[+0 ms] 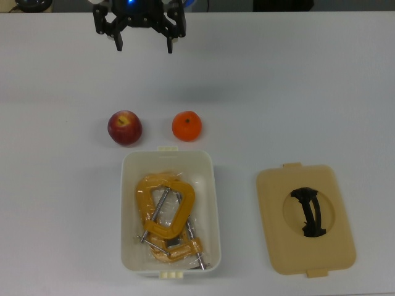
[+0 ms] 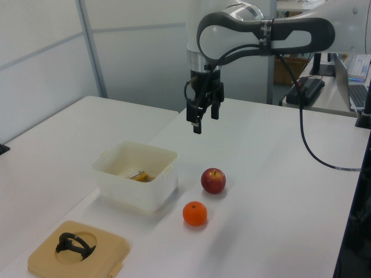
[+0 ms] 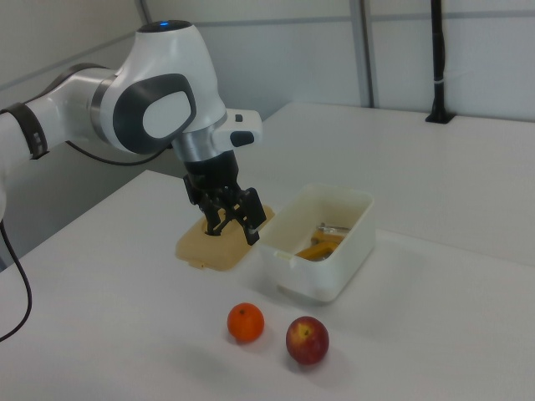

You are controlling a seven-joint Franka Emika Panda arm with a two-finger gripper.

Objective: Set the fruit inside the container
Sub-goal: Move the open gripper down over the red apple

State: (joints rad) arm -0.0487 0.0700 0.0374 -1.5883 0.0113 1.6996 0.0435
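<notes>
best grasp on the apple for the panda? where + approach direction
Likely from straight above, fingers closing across the widest part of the apple. It sits stem dimple up on the bare table, so both sides are reachable. Close along the top view's left-right axis or at an angle: the orange sits apart on the top view's right, the container rim just below. The gripper is open, empty.

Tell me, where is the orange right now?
In the top view the orange sits on the white table, to the right of the apple and just outside the box's upper edge.
</notes>
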